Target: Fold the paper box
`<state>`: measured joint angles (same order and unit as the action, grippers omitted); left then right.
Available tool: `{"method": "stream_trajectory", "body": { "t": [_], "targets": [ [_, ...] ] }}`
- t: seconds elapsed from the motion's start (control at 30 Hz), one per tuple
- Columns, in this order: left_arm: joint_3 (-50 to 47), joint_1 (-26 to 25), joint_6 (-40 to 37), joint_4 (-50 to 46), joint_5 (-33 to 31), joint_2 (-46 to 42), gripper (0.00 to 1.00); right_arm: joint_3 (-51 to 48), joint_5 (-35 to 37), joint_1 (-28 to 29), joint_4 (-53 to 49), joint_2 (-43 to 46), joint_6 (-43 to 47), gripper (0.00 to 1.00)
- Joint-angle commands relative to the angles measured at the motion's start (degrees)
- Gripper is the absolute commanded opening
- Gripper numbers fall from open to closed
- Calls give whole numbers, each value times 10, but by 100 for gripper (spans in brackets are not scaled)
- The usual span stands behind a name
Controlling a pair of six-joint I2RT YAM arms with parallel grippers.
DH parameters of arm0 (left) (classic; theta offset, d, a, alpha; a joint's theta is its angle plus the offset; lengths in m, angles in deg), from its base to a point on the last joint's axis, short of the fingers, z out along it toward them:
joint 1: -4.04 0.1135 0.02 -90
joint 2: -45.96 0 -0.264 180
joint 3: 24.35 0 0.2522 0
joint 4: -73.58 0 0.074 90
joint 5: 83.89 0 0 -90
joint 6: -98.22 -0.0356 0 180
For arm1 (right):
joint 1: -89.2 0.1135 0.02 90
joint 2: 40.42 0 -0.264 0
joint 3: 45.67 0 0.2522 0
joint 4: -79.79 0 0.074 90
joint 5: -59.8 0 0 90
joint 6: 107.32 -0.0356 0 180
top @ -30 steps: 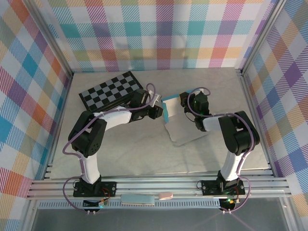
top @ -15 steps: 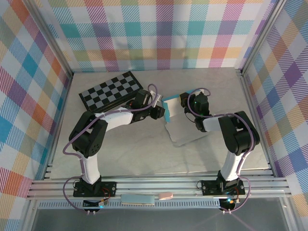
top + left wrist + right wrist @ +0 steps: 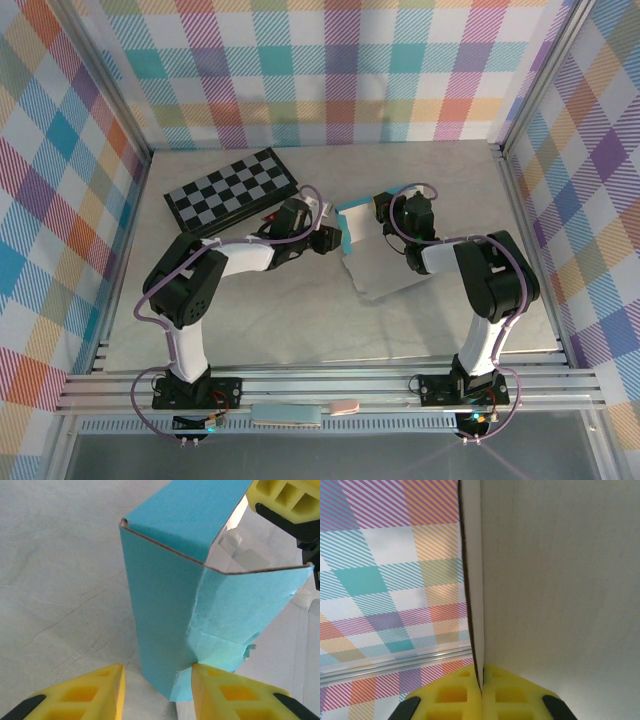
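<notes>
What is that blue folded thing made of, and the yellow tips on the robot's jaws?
The paper box looks like thin card: a matte turquoise face, a brownish raw cut edge, sharp creases and a small tear. The yellow pads look like moulded plastic or rubber, dull-surfaced with hollow cells; which of the two I cannot tell.

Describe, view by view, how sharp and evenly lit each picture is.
Top external: sharp, evenly lit, faint shadows on the table. Left wrist: paper box crisp, white glare at upper right. Right wrist: the box's pale inside close up, featureless; plaid wall sharp.
</notes>
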<state>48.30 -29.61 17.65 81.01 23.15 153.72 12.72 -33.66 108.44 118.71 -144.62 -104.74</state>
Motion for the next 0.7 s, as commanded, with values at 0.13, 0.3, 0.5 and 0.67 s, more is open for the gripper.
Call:
{"method": "stream_trajectory", "body": {
  "t": [0.13,0.3,0.5,0.67],
  "targets": [
    [-10,-8,36,98,7,3,39,8,0,5,18,1,-9,0],
    [-36,-10,40,174,13,11,41,3,2,5,15,3,-11,0],
    [-23,-11,31,155,-1,26,41,8,-2,5,13,6,-12,0],
    [-15,-16,28,161,-12,36,41,5,0,4,12,10,-13,0]
  ]
}}
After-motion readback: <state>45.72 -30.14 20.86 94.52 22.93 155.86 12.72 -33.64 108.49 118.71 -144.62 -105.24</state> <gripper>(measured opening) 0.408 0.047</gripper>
